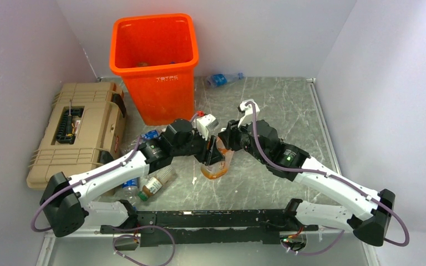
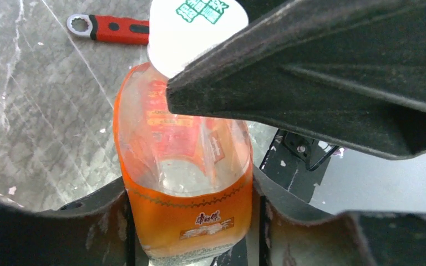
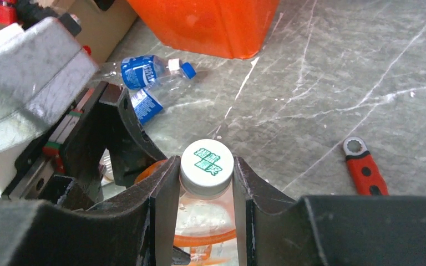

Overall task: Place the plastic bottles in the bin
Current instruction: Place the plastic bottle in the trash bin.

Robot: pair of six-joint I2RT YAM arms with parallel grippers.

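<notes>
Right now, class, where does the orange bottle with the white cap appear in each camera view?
Top external: orange bottle at centre, in front of the bin.
Left wrist: orange bottle fills the bottom centre.
Right wrist: orange bottle bottom centre, white cap facing the camera.
Shared landmark: red-handled wrench, in both wrist views only.

Orange bottle (image 2: 183,183), base cropped below.

Plain pale walls (image 1: 288,33) close in the back and both sides, softly and evenly lit. The tabletop (image 1: 277,111) is grey and marbled, crossed by white veins and flecked with small white marks.
</notes>
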